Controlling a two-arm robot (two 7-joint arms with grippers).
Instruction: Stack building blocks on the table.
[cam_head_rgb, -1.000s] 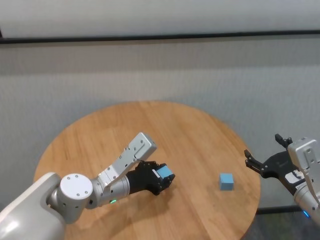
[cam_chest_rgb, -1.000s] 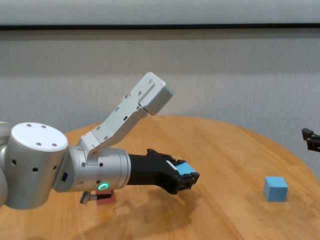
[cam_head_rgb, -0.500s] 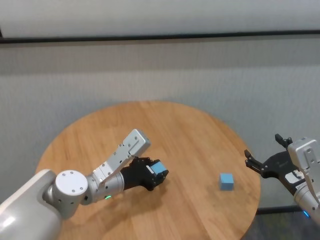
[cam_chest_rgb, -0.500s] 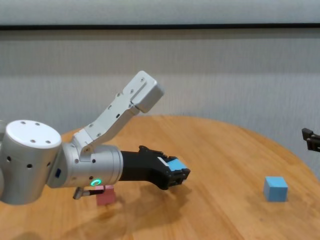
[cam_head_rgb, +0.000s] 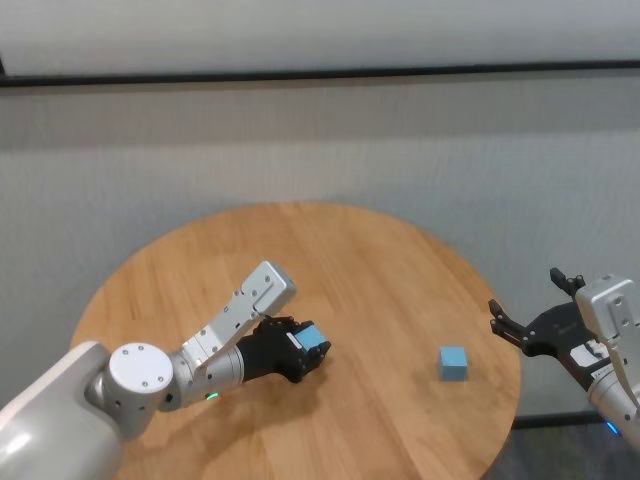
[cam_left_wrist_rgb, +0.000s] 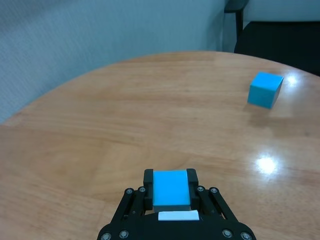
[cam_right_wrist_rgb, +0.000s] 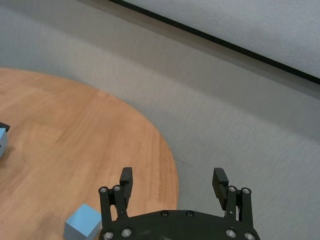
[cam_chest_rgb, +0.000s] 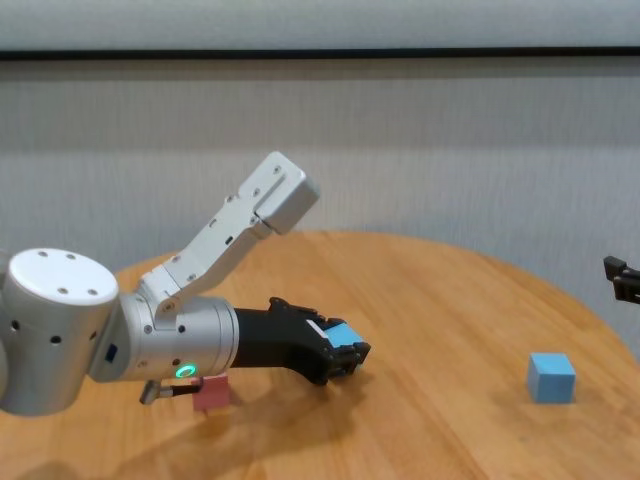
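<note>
My left gripper (cam_head_rgb: 308, 349) is shut on a light blue block (cam_head_rgb: 314, 338), held just above the round wooden table (cam_head_rgb: 350, 250) near its middle; the block also shows in the chest view (cam_chest_rgb: 341, 335) and the left wrist view (cam_left_wrist_rgb: 171, 189). A pink block (cam_chest_rgb: 211, 392) sits on the table under my left forearm, partly hidden. The second light blue block (cam_head_rgb: 453, 362) rests on the table's right side, and shows in the chest view (cam_chest_rgb: 551, 376), the left wrist view (cam_left_wrist_rgb: 265, 89) and the right wrist view (cam_right_wrist_rgb: 84, 223). My right gripper (cam_right_wrist_rgb: 172, 185) is open and empty, beyond the table's right edge.
A grey wall (cam_head_rgb: 320, 140) runs behind the table. A dark chair (cam_left_wrist_rgb: 280, 37) stands beyond the table's far edge in the left wrist view. The table's right edge (cam_head_rgb: 515, 350) lies between the right gripper and the loose blue block.
My left gripper has drawn back to the left and lower with the blue block, uncovering more of the pink block. The right arm has not moved.
</note>
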